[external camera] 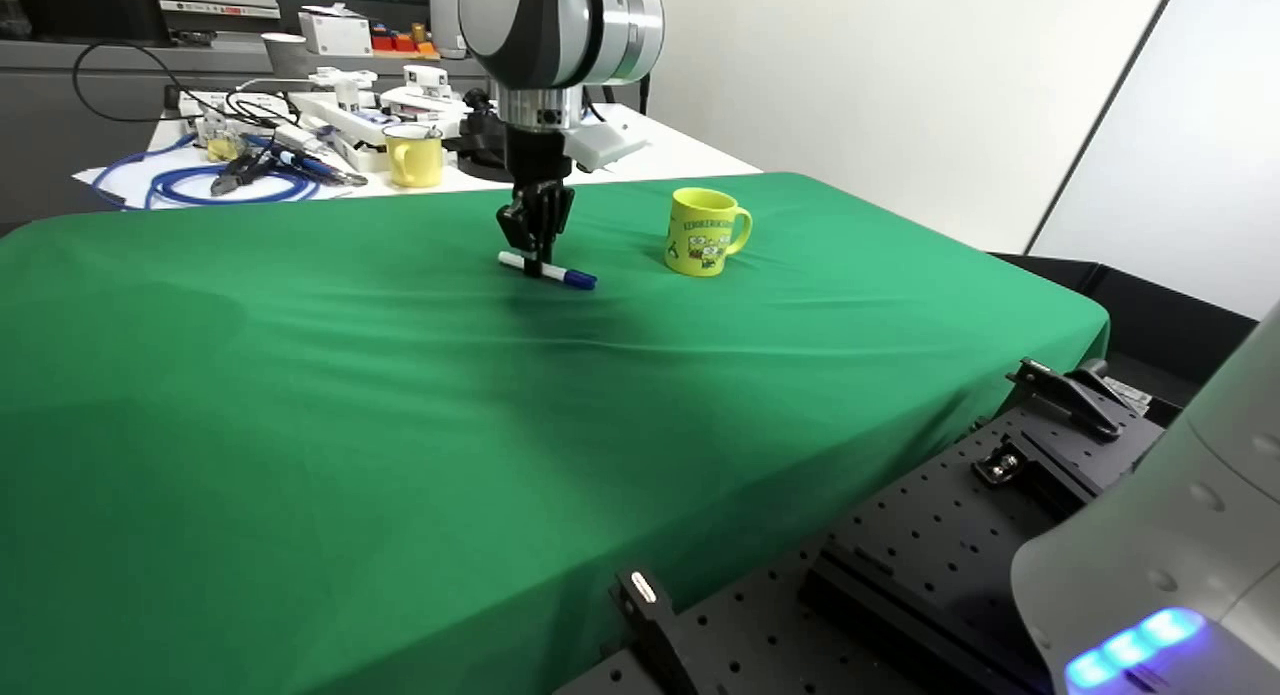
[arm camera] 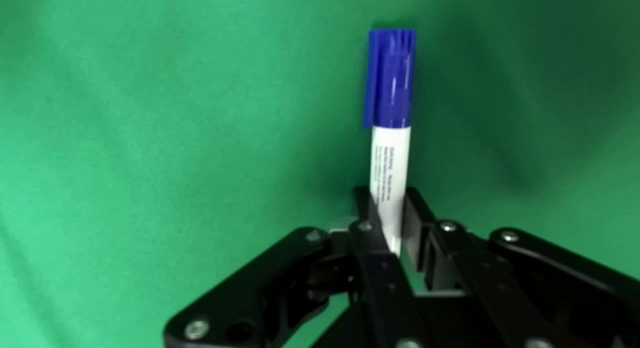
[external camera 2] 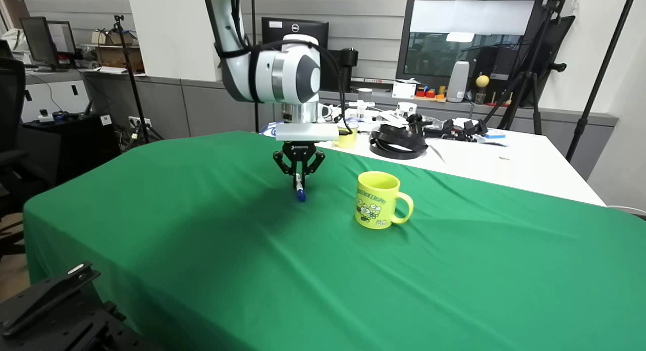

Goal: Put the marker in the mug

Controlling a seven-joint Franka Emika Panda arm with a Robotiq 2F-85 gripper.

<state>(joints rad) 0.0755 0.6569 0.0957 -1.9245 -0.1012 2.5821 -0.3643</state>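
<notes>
In both exterior views, the cylindrical yellow mug [external camera 2: 376, 199] stands on green cloth [external camera 2: 454, 270], right of the slim white blue-capped marker [arm camera: 392, 142] within the black two-fingered gripper [arm camera: 389, 203].

Looks like lab: robot arm [external camera 2: 267, 78], perforated plate [external camera: 925, 525], tripod [external camera 2: 527, 78], monitor [external camera 2: 275, 34], gear-strewn table [external camera 2: 535, 169].

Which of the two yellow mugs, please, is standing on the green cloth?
The cartoon-printed, bright yellow mug is the one on the green cloth; the paler yellow mug stands on the white table instead.
</notes>
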